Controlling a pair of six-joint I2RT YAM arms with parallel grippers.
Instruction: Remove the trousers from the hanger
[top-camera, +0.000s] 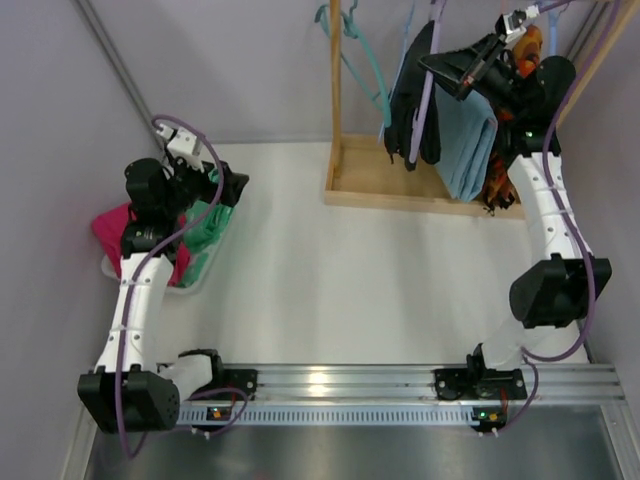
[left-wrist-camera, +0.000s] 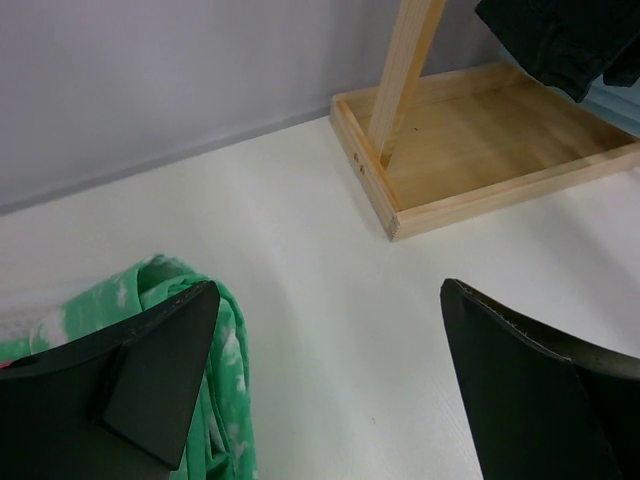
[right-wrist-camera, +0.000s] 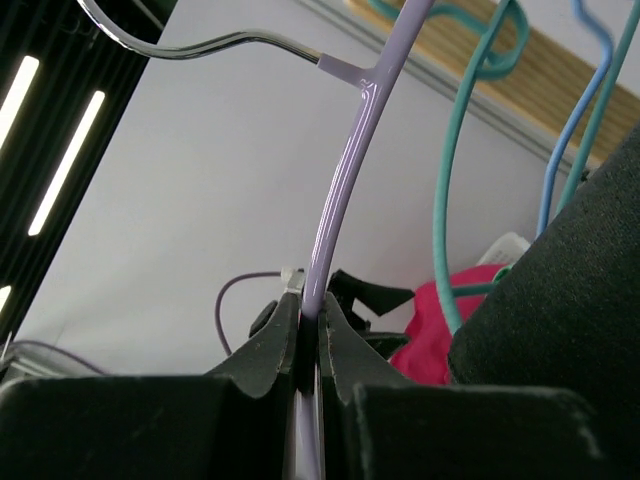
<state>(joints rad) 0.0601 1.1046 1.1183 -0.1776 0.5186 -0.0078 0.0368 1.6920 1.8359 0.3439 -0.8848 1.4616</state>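
Trousers (top-camera: 405, 95), dark, hang on a lilac hanger (right-wrist-camera: 345, 190) at the wooden rack (left-wrist-camera: 460, 150) toward the far right of the desk (left-wrist-camera: 300, 200), beside a blue cloth (top-camera: 468, 140). The right end effector (right-wrist-camera: 310, 318) is pinching that hanger's arm tightly between its fingers. The left end effector (left-wrist-camera: 330, 292) is spread wide, holding nothing, above the desk just beside a green cloth (left-wrist-camera: 228, 340).
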